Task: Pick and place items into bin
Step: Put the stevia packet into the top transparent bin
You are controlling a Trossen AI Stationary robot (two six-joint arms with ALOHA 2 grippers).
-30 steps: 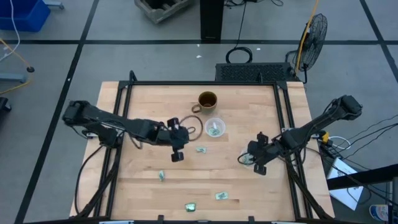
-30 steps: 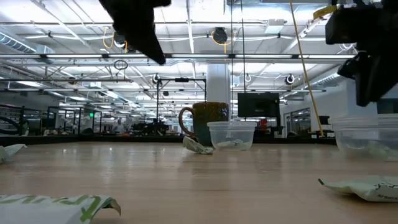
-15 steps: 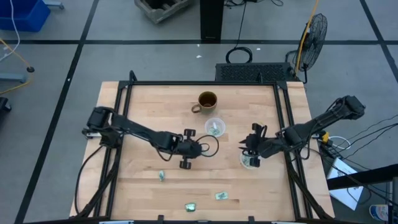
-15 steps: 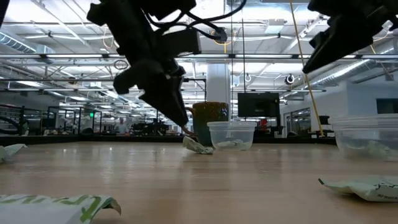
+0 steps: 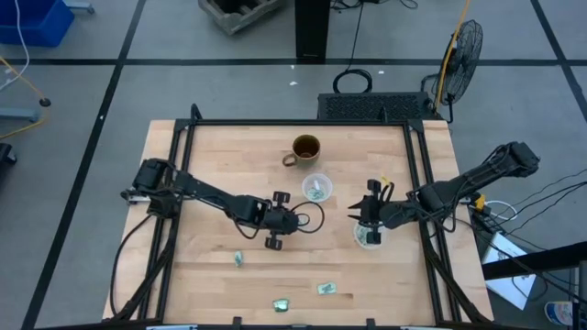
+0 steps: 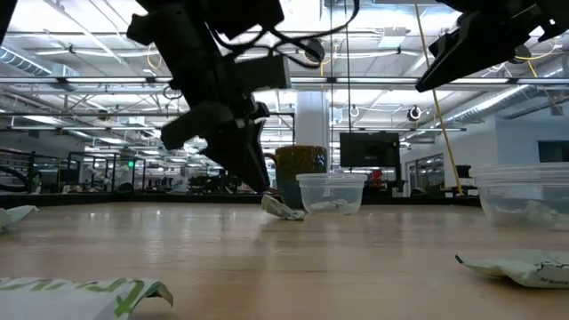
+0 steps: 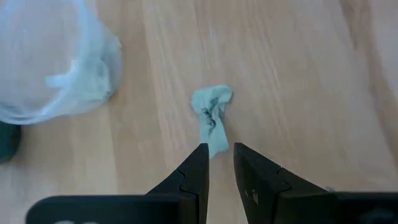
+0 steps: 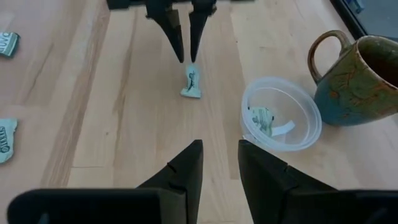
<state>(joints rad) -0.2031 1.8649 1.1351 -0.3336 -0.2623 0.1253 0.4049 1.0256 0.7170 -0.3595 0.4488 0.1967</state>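
Note:
The items are small pale green-and-white wrappers. One wrapper (image 7: 211,115) lies on the table beside a clear round bin (image 7: 50,62) that holds another. My left gripper (image 7: 219,149) is low at this wrapper's near end, fingers narrowly open on either side of it. My right gripper (image 8: 219,146) is open and holds nothing. It hangs above the table near a second clear bin (image 5: 369,236) and faces the left gripper (image 8: 187,59). Three more wrappers (image 5: 238,259), (image 5: 282,303), (image 5: 326,289) lie near the table's near edge. My left gripper has its fingertips on either side of the wrapper's near end (image 7: 216,143), slanting down from the table's left. I cannot tell whether they touch it. The wrapper lies crumpled on the wood.
A brown mug (image 5: 304,148) stands on the far side of the middle bin (image 5: 316,188). A black frame rail (image 5: 417,165) borders the table's sides. Bare wood lies between the two grippers and across the table's left half.
My left gripper has moved toward the table's right and near side and come down to the wrapper beside the middle bin. My right gripper has risen and drawn back toward the far edge, off the right-hand bin, which is still partly hidden.

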